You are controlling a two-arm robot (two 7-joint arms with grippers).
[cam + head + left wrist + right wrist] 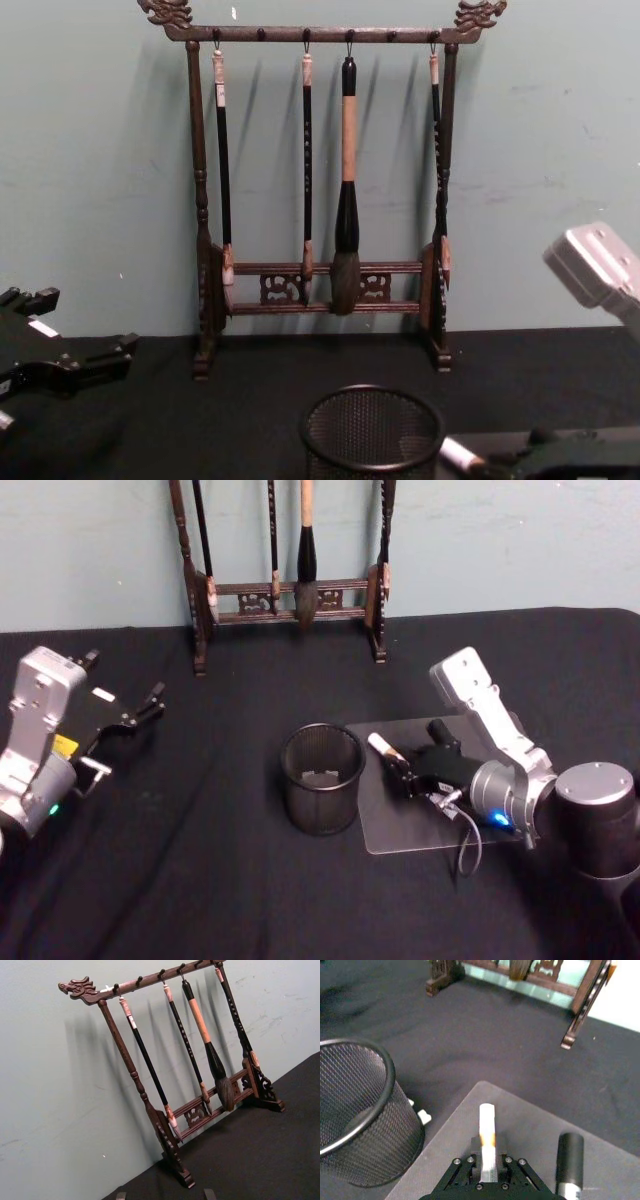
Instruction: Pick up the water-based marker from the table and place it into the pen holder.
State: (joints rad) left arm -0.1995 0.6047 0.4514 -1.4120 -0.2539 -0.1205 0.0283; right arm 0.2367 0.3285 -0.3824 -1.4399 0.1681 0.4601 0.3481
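Note:
My right gripper [402,772] is shut on the water-based marker [384,747], a white pen with an orange band [487,1137]. The marker sticks out forward from the fingers over a grey mat [400,830]. Its tip points toward the pen holder [320,805], a round black wire-mesh cup [370,1135] just left of the gripper. In the chest view the marker tip [457,454] sits to the right of the pen holder [372,440], below its rim. My left gripper [130,720] is parked open at the far left of the table.
A dark wooden brush rack [290,590] with hanging brushes [346,200] stands against the back wall. A dark pen [569,1157] lies on the mat beside my right gripper. A small white piece [423,1117] lies at the holder's base. Black cloth [200,880] covers the table.

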